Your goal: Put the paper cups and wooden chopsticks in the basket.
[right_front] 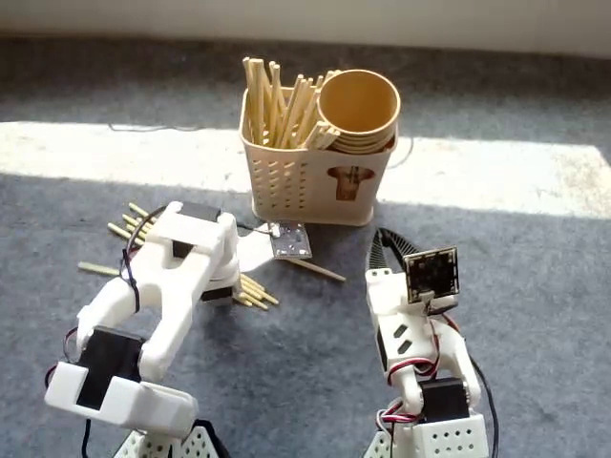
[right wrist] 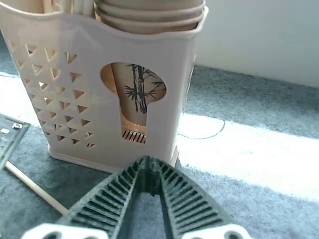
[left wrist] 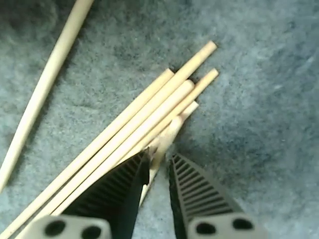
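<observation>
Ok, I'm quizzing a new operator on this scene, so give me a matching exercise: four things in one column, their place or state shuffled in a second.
Things
1. paper cups
2. left gripper
3. right gripper
4. lone chopstick

Place or state
A. shut and empty, facing the basket
B. lying flat in front of the basket
C. stacked inside the basket
D. closing on the loose chopsticks

Pairs: 1-C, 2-D, 3-A, 4-B

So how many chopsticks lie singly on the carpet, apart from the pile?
1. One chopstick lies before the basket. The left arm may hide more.
</observation>
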`<state>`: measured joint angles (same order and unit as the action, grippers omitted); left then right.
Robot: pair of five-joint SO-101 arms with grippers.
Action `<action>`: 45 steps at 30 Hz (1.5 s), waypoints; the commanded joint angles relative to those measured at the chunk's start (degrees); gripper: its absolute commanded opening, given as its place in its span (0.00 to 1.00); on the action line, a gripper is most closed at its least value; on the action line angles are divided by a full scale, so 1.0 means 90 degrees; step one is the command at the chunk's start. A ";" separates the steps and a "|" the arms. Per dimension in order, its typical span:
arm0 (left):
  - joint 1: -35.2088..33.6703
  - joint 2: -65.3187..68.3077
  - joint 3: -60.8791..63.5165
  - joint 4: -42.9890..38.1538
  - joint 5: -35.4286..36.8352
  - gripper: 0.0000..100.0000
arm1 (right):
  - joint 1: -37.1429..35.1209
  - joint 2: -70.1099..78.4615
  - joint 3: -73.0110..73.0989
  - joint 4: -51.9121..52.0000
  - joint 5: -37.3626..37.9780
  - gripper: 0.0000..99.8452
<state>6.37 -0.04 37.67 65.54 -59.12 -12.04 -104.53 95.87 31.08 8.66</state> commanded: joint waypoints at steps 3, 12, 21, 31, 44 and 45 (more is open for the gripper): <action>0.0063 0.0044 -0.0093 0.0371 0.0029 0.01 | 0.0044 -0.0054 0.0679 -0.0200 0.0068 0.00; 0.0015 -0.0737 -0.0073 0.0586 0.0654 0.01 | 0.0044 -0.0054 0.0679 -0.0200 0.0068 0.00; 0.0005 -0.2574 -0.0122 0.0987 0.1495 0.01 | 0.0044 -0.0054 0.0679 -0.0200 0.0068 0.00; 0.0005 -0.4449 -0.0777 0.1846 0.2540 0.01 | 0.0044 -0.0054 0.0679 -0.0200 0.0068 0.00; 0.0005 -0.5338 -0.2779 0.1827 0.4464 0.01 | 0.0034 -0.0054 0.0679 -0.0200 0.0068 0.00; 0.0005 -0.5338 -0.2926 0.1758 0.4640 0.01 | 0.0034 -0.0054 0.0679 -0.0200 0.0068 0.00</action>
<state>6.02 -47.08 16.75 82.24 -21.32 -12.04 -104.53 95.87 31.08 8.66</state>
